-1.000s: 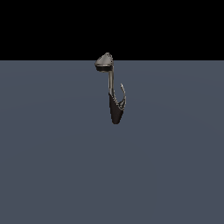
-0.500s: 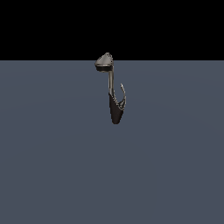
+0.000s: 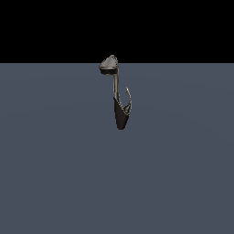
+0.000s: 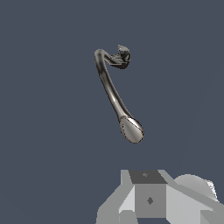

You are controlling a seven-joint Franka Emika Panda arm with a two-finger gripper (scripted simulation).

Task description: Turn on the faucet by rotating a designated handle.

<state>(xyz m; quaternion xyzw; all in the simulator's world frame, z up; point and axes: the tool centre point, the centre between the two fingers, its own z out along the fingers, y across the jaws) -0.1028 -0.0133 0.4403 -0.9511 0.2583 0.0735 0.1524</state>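
Note:
The faucet (image 3: 119, 112) stands alone on the grey floor in the exterior view, with a dark tapered base, a thin stem and a grey cone-shaped head (image 3: 109, 64). The handle (image 3: 129, 98) is a thin curved prong rising from the base on the exterior view's right. The wrist view looks down on the faucet (image 4: 109, 87), its head (image 4: 131, 130) and the handle (image 4: 123, 55). Only the grey and white fingers of my gripper (image 4: 151, 199) show at that picture's edge, apart from the faucet. Its fingertips are in view. The arm does not show in the exterior view.
A flat grey floor (image 3: 55, 173) spreads around the faucet, with a black background (image 3: 45, 27) behind it. No other object shows.

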